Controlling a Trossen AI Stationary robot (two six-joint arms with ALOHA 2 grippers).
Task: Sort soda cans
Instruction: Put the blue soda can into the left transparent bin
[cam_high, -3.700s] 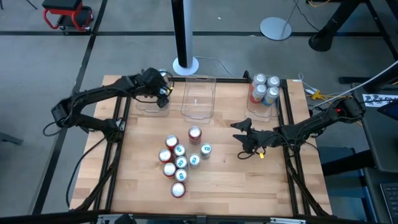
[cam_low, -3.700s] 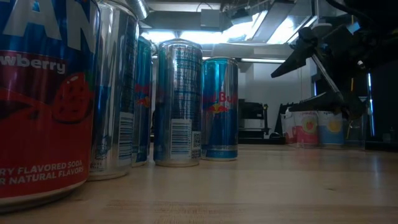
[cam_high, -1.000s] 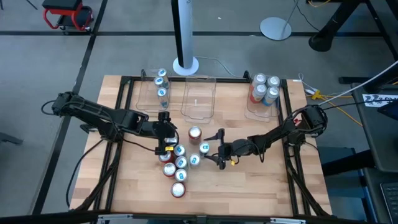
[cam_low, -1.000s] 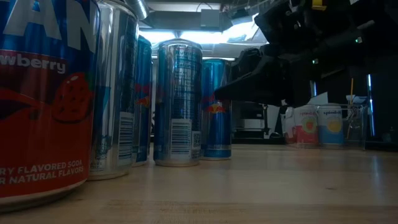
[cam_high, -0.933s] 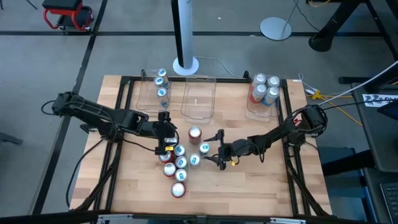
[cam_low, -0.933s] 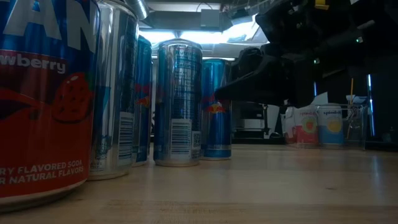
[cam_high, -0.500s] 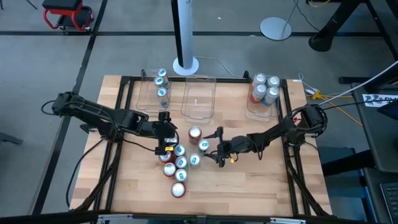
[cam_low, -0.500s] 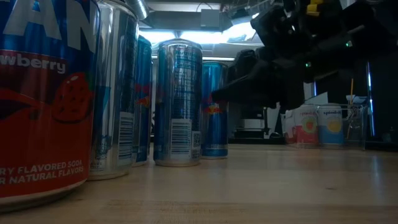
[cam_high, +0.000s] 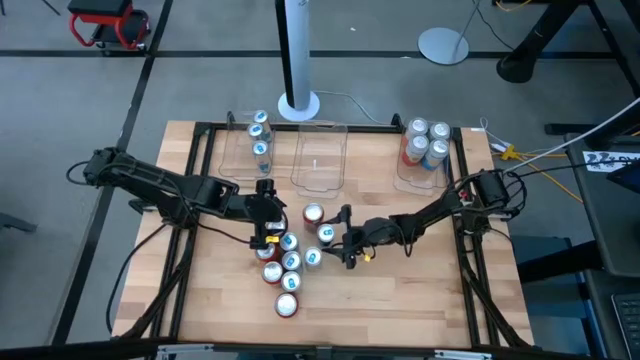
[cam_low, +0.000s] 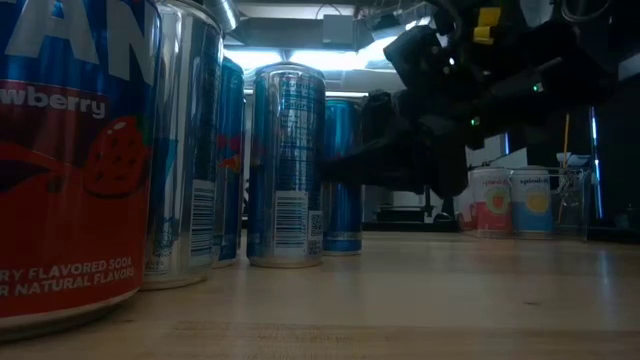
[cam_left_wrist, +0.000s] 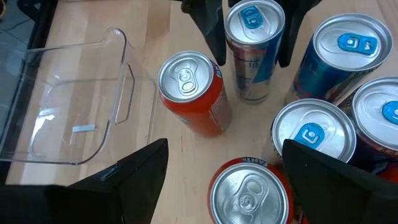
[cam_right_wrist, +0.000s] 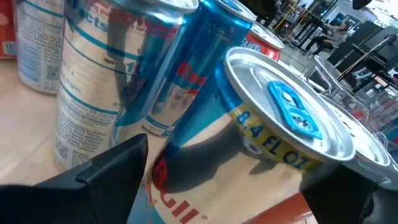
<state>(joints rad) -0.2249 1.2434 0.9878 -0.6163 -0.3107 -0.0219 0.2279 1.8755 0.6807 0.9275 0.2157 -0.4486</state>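
Right gripper (cam_high: 338, 234): at table centre, fingers spread wide on either side of a blue-and-silver can (cam_high: 327, 235), one finger (cam_left_wrist: 213, 28) on each flank, neither clearly pressing. That can stands at the right edge of the cluster (cam_high: 285, 258) of soda cans, long axis vertical, silver top with blue tab facing up; in the right wrist view it (cam_right_wrist: 267, 134) looks tilted between the fingers. Just beside it stands a red can (cam_high: 313, 214), also upright. Left gripper (cam_high: 266, 224): over the cluster's upper left, fingers wide apart, holding nothing, a red can (cam_left_wrist: 250, 191) below between them. Left bin (cam_high: 236, 160): three cans standing upright. Middle bin (cam_high: 318, 158): no cans. Right bin (cam_high: 424, 144): four upright cans.
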